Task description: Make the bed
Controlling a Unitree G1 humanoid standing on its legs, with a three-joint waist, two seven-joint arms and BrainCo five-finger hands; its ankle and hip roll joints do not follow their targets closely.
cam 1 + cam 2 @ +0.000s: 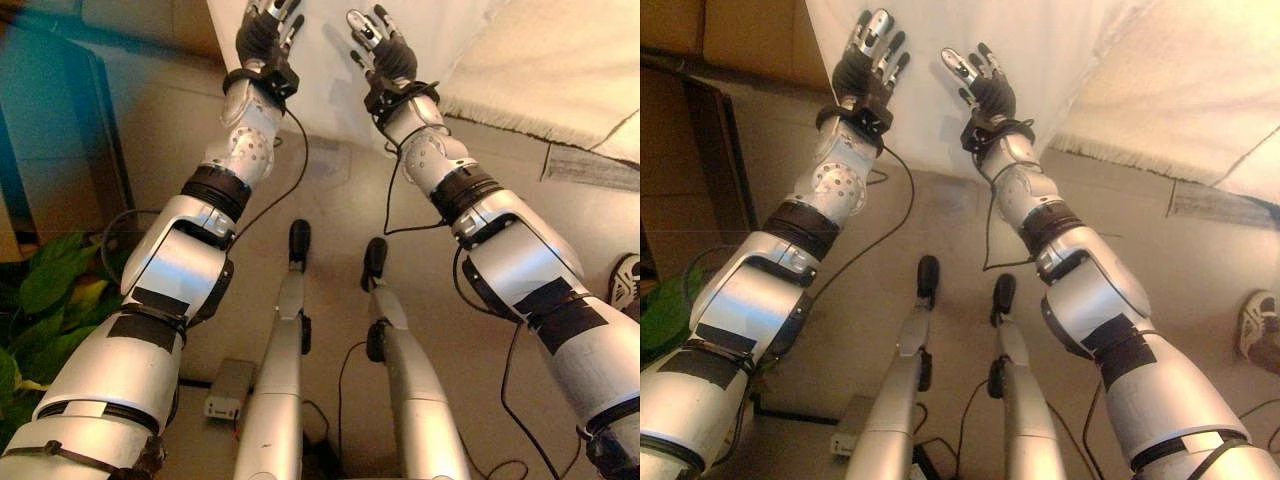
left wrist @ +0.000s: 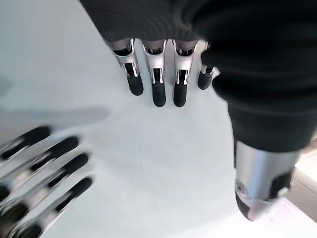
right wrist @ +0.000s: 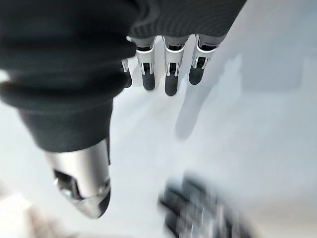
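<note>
A white sheet [image 1: 330, 95] hangs down the side of the bed at the top of the eye views, with a cream blanket [image 1: 560, 70] beside it on the right. My left hand [image 1: 266, 38] and right hand [image 1: 383, 50] are raised side by side in front of the sheet, fingers straight and spread, holding nothing. In the left wrist view the left hand's fingers [image 2: 158, 79] point at the smooth white sheet [image 2: 148, 158], and the right hand's fingers [image 2: 44, 163] show beside them. The right wrist view has the right hand's fingers [image 3: 168, 69] over the same sheet [image 3: 257, 129].
A dark cabinet [image 1: 50, 150] and a green leafy plant [image 1: 40, 300] stand at the left. A small grey box [image 1: 228, 390] lies on the floor. A person's shoe [image 1: 625, 280] shows at the right edge. A grey mat [image 1: 590, 165] lies on the floor below the blanket.
</note>
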